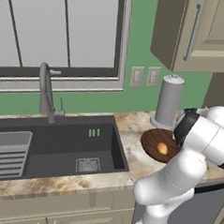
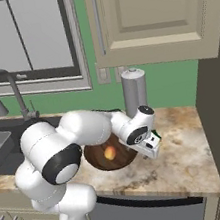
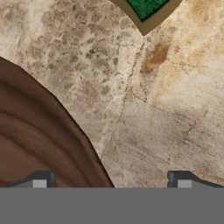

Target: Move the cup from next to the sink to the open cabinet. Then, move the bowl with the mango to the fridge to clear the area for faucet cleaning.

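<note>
Between the parted fingertips (image 3: 39, 183), set wide and holding nothing: marbled counter (image 3: 175, 109) and the near rim of the bowl (image 3: 35, 140).
Gripper (image 2: 151, 145): low over the counter, at the bowl's right edge; one tip over the wood, the other over bare stone. Judged: a rim grasp is being lined up.
Bowl, dark brown, round: on the counter right of the sink (image 1: 60, 148), in front of a grey cylinder (image 1: 168, 101).
Contents: one mango (image 2: 109, 153), near centre.
Sink: ribbed tray insert; faucet (image 1: 45, 91) behind it.
</note>
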You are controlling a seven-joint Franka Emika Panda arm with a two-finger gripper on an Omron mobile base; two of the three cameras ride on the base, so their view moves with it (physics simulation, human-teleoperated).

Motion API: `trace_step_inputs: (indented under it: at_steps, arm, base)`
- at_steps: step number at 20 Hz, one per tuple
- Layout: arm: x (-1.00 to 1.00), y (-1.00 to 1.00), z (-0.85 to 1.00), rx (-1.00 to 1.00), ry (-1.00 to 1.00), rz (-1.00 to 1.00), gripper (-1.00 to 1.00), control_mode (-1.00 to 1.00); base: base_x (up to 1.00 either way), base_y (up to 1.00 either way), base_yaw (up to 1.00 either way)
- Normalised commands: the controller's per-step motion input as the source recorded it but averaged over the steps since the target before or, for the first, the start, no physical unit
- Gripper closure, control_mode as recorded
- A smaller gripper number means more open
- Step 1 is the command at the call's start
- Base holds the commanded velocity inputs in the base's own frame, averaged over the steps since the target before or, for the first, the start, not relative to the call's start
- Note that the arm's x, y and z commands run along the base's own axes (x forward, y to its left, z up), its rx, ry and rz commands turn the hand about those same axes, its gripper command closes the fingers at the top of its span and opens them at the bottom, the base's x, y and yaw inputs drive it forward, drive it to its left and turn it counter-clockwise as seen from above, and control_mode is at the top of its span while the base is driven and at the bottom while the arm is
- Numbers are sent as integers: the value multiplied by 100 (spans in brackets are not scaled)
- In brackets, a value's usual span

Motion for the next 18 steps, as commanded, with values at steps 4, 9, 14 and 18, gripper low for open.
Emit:
trace_step_inputs:
  at_steps: [4, 9, 14, 18]
  arm:
    - [0, 0, -24, 3, 0, 6, -100, -100]
    - [2, 10, -28, 3, 0, 5, -100, -100]
    - [15, 19, -12, 4, 0, 2, 100, -100]
    - [9, 9, 0, 1, 0, 0, 100, -100]
  base:
    - [0, 0, 0]
    - [0, 0, 0]
    - [0, 0, 0]
    - [0, 0, 0]
